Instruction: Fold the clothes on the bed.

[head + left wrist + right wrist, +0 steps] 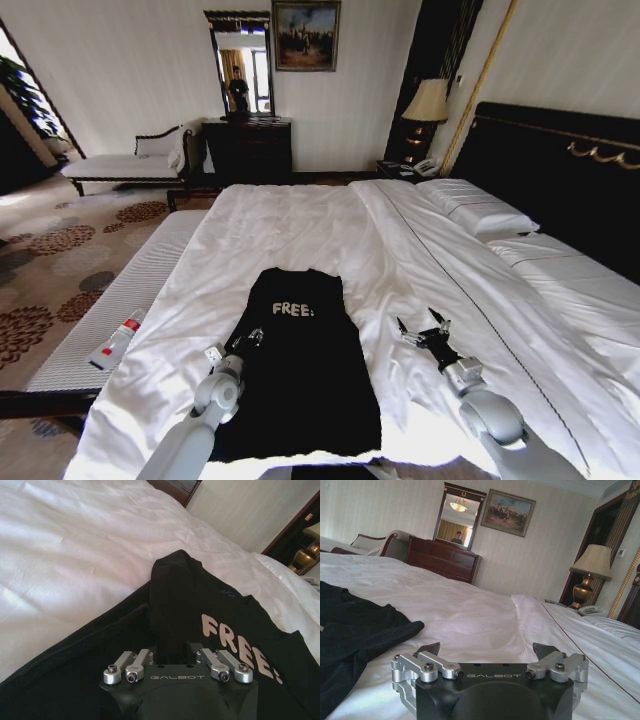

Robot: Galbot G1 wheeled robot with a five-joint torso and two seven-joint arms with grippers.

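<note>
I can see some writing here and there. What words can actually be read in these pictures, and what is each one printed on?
"FREE!" in pale letters on the chest of the black T-shirt lying on the bed.
"GALBOT" on the body of the left gripper, which is on the shirt.
"GALBOT" on the body of the right gripper, open above the white sheet.
The small red-and-white item on the bench: any print is too small to read.

Your left arm reaches forward with its left gripper (243, 340) low, fingers still partly open and closing over black cloth, while your right arm stretches out alongside, its right gripper (421, 327) held level with both fingers (428, 649) spread wide and nothing between them.
</note>
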